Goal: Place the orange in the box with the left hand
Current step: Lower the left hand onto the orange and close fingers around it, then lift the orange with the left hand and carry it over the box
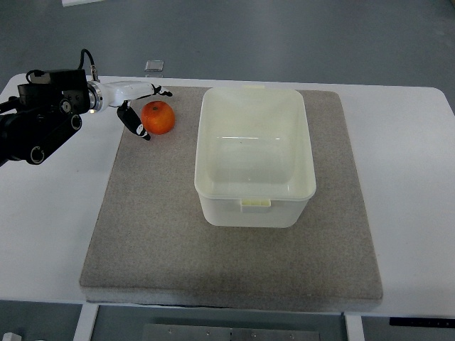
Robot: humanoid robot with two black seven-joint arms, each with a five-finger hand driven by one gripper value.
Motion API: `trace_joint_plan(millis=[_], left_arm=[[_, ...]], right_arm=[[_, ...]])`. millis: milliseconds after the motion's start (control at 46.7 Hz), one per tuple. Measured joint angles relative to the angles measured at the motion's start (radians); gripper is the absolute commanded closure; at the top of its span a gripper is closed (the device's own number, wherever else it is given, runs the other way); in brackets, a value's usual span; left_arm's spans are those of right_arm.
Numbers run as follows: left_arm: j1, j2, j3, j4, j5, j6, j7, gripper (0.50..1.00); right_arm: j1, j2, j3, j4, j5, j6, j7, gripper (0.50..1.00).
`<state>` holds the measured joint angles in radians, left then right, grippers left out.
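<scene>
An orange (158, 117) rests on the grey mat (163, 234), just left of the box's far left corner. The box (254, 155) is a white plastic tub, standing open with nothing inside. My left hand (141, 108) reaches in from the left edge and sits right beside the orange on its left. Its fingers (133, 119) are spread, one above the fruit and one below-left, without closing round it. The black forearm (39, 121) lies over the table's left side.
The mat covers most of the white table (405, 177). A small grey square object (154, 66) lies on the floor beyond the table's far edge. Bare mat stretches in front of the box.
</scene>
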<state>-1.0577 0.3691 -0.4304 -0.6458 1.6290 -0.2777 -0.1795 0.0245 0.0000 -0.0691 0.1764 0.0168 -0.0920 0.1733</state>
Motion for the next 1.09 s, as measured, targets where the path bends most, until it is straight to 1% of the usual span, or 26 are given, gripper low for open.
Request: trace_joint_plan(millis=[193,257,321,429,471,536,579,621,664,921,1093], left_arm=[[-0.001,-0.017,0.005,0.006,0.004,0.003,0.003,0.534],[-0.004,-0.019,0.005,0.006,0.005,0.002,0.005,0.576],[-0.004,-0.019,0.007,0.007,0.007,0.002,0.008,0.634],[-0.005,-0.018,0.008,0.017,0.009,0.002,0.012,0.701],[-0.007,-0.018,0.008,0.022,0.009,0.002,0.012,0.735],[-0.007,-0.018,0.013,0.024,0.009,0.002,0.013,0.810],[-0.007,-0.018,0.016,0.025,0.009,0.002,0.014,0.849],[-0.007,-0.018,0.017,0.026,0.009,0.002,0.015,0.917],[-0.007,-0.018,0.018,0.026,0.009,0.002,0.015,0.996],[-0.022,-0.014,0.018,0.026,0.008,0.002,0.015,1.000],[-0.063,0.006,0.016,0.025,-0.002,-0.001,0.011,1.000]], right_arm=[[0.000,0.000,0.000,0.000,0.000,0.000,0.000,0.568],[0.000,0.000,0.000,0.000,0.000,0.000,0.000,0.568],[0.000,0.000,0.000,0.000,0.000,0.000,0.000,0.568],[0.000,0.000,0.000,0.000,0.000,0.000,0.000,0.568],[0.000,0.000,0.000,0.000,0.000,0.000,0.000,0.568],[0.000,0.000,0.000,0.000,0.000,0.000,0.000,0.568],[0.000,0.000,0.000,0.000,0.000,0.000,0.000,0.568],[0.000,0.000,0.000,0.000,0.000,0.000,0.000,0.568],[0.000,0.000,0.000,0.000,0.000,0.000,0.000,0.568],[0.000,0.000,0.000,0.000,0.000,0.000,0.000,0.568],[0.000,0.000,0.000,0.000,0.000,0.000,0.000,0.568]])
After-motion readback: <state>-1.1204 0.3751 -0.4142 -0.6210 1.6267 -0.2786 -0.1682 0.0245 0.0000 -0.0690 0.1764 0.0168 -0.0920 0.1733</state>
